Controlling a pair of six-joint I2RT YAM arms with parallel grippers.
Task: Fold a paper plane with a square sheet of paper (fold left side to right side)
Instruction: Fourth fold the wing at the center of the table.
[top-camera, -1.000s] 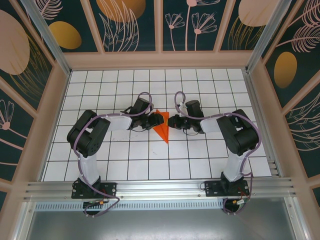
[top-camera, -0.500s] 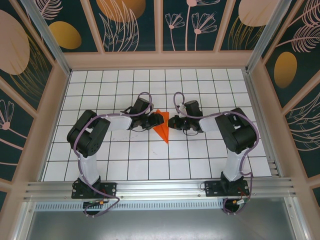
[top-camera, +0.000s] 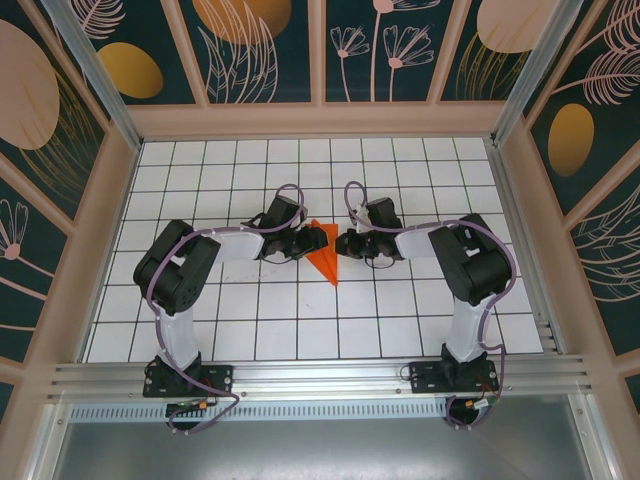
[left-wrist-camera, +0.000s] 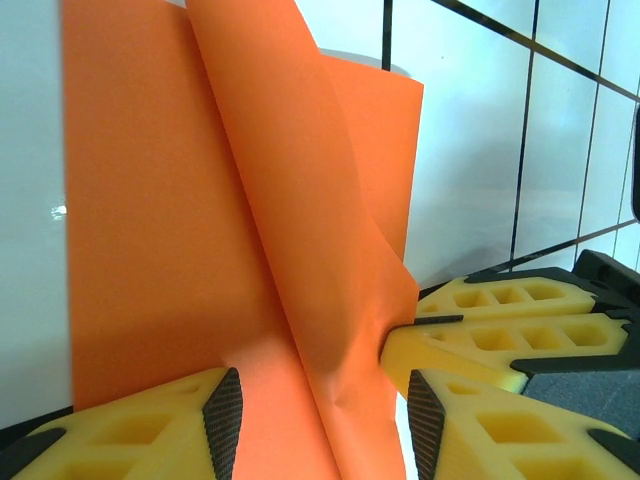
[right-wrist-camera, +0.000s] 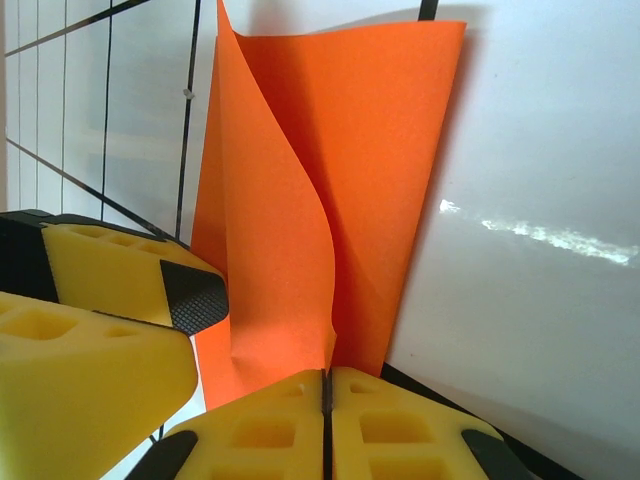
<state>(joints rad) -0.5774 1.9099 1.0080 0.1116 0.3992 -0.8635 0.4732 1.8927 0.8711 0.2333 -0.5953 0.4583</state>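
The square sheet of paper (top-camera: 324, 257) is bright orange and folded into a narrow pointed shape, its tip toward the near edge. One flap (left-wrist-camera: 300, 200) stands up along the centre crease. My left gripper (top-camera: 307, 243) is open at the sheet's left, its fingers (left-wrist-camera: 150, 430) set on either side of the raised flap (right-wrist-camera: 270, 230). My right gripper (top-camera: 344, 244) is shut. Its closed fingertips (right-wrist-camera: 325, 395) press into the flap's edge and dent it (left-wrist-camera: 385, 335); I cannot tell whether paper is caught between them.
White gridded tiles (top-camera: 300, 320) cover the floor. Peach-framed patterned walls (top-camera: 320, 120) close in three sides. An aluminium rail (top-camera: 320, 375) runs along the near edge by the arm bases.
My right gripper has moved a little down, into the paper's raised flap. The left gripper and the sheet have stayed where they were.
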